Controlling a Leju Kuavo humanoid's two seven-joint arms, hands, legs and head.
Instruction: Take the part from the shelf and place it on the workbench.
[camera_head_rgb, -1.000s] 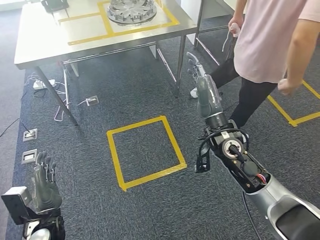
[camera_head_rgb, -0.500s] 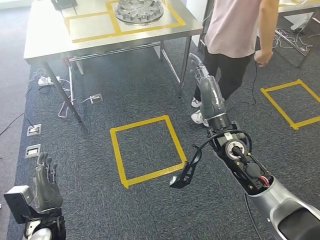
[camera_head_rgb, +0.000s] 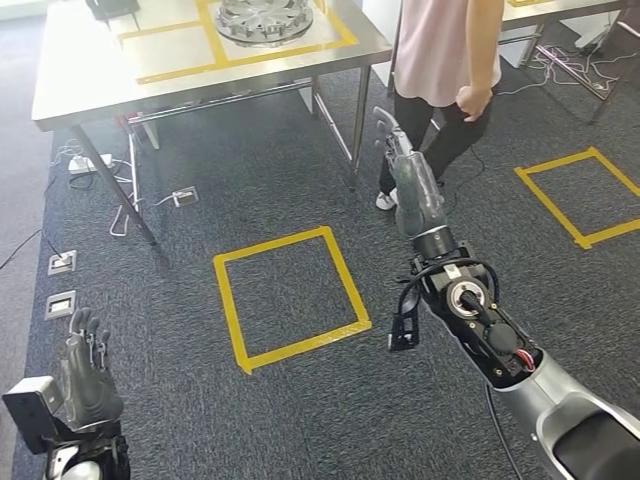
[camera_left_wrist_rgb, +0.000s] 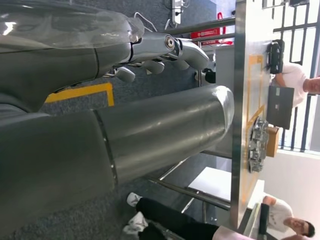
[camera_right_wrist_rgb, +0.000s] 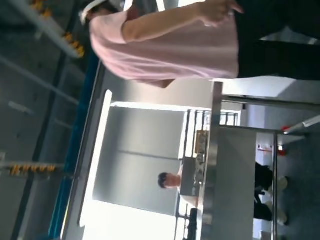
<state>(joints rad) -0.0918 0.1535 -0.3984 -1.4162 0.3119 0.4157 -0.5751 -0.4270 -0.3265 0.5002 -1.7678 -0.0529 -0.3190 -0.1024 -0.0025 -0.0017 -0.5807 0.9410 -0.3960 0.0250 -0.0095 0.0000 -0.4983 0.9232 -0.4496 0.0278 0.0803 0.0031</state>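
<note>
Steel-topped and marked with yellow tape, the desk (camera_head_rgb: 75, 80) stood at the far side of the dark carpet, and the part (camera_head_rgb: 264, 18), a round grey metal casting with spokes, lay on it inside a taped rectangle, well apart from both hands. A black object (camera_head_rgb: 113, 8) sat on the desk's far edge beside it. On the carpet in front of the desk lay a yellow taped square (camera_head_rgb: 290, 297), and a second yellow square (camera_head_rgb: 577, 195) lay off to the right.

The right hand (camera_head_rgb: 404, 165) was raised out over the floor at the end of its silver arm, fingers straight and pointing forward, holding nothing. A black cable (camera_head_rgb: 404, 310) hung looped beneath its wrist. The left hand (camera_head_rgb: 87, 375) hung low at the near left, fingers loosely spread and upright, with nothing in it; in the left wrist view its fingers (camera_left_wrist_rgb: 177, 50) showed apart as well.

A person (camera_head_rgb: 445, 60) in a pink shirt and dark trousers stood just beyond the right hand, near the desk's right leg. White cables and floor sockets (camera_head_rgb: 60, 265) lay under the desk's left end.
</note>
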